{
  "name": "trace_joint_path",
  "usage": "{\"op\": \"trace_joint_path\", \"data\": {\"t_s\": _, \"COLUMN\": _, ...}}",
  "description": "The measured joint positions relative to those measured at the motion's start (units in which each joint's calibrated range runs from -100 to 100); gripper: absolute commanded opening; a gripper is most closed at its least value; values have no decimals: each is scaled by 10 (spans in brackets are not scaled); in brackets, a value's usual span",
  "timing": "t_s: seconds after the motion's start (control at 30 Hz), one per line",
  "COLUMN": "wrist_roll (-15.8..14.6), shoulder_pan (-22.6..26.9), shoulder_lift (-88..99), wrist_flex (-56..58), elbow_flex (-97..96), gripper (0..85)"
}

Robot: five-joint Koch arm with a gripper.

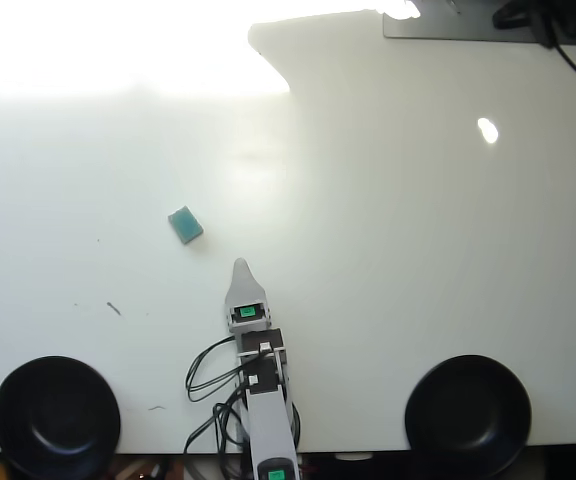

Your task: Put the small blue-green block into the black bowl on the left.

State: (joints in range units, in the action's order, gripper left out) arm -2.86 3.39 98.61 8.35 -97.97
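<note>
Table: glossy white tabletop (pixel 388 260), heavy glare blown out along the top left in the overhead view
Block: small blue-green block (pixel 185 224) sits left of center, well apart from both bowls
Left bowl: black bowl (pixel 56 414) at the bottom left edge
Right bowl: twin black bowl (pixel 466 412) at the bottom right edge
Marks: a few tiny dark scuffs (pixel 114 309) above the left bowl

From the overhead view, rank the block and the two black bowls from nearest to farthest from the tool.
Measured from the tool tip in the overhead view:
1. The small blue-green block, just up and to the left of the tip.
2. The black bowl at lower left.
3. The other black bowl at lower right, a little farther than the left one.
</note>
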Motion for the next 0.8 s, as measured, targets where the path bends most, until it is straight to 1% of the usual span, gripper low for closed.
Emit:
{"op": "trace_joint_path", "data": {"t_s": 0.1, "wrist_roll": 8, "shoulder_pan": -1, "shoulder_lift": 0, "wrist_flex": 0, "elbow_flex": 0, "gripper": 478}}
{"op": "trace_joint_path", "data": {"t_s": 0.2, "wrist_roll": 27, "shoulder_pan": -7, "shoulder_lift": 0, "wrist_flex": 0, "elbow_flex": 0, "gripper": 465}}
{"op": "trace_joint_path", "data": {"t_s": 0.27, "wrist_roll": 50, "shoulder_pan": -14, "shoulder_lift": 0, "wrist_flex": -1, "elbow_flex": 2, "gripper": 465}}
{"op": "trace_joint_path", "data": {"t_s": 0.37, "wrist_roll": 101, "shoulder_pan": -18, "shoulder_lift": 0, "wrist_flex": -11, "elbow_flex": 6, "gripper": 464}}
{"op": "trace_joint_path", "data": {"t_s": 0.43, "wrist_roll": 123, "shoulder_pan": -13, "shoulder_lift": 0, "wrist_flex": -12, "elbow_flex": 9, "gripper": 464}}
{"op": "trace_joint_path", "data": {"t_s": 0.53, "wrist_roll": 147, "shoulder_pan": -5, "shoulder_lift": 0, "wrist_flex": -14, "elbow_flex": 21, "gripper": 464}}
{"op": "trace_joint_path", "data": {"t_s": 0.67, "wrist_roll": 167, "shoulder_pan": 5, "shoulder_lift": 0, "wrist_flex": -13, "elbow_flex": 79, "gripper": 467}}
{"op": "trace_joint_path", "data": {"t_s": 0.8, "wrist_roll": 207, "shoulder_pan": 23, "shoulder_lift": 0, "wrist_flex": 15, "elbow_flex": 163, "gripper": 468}}
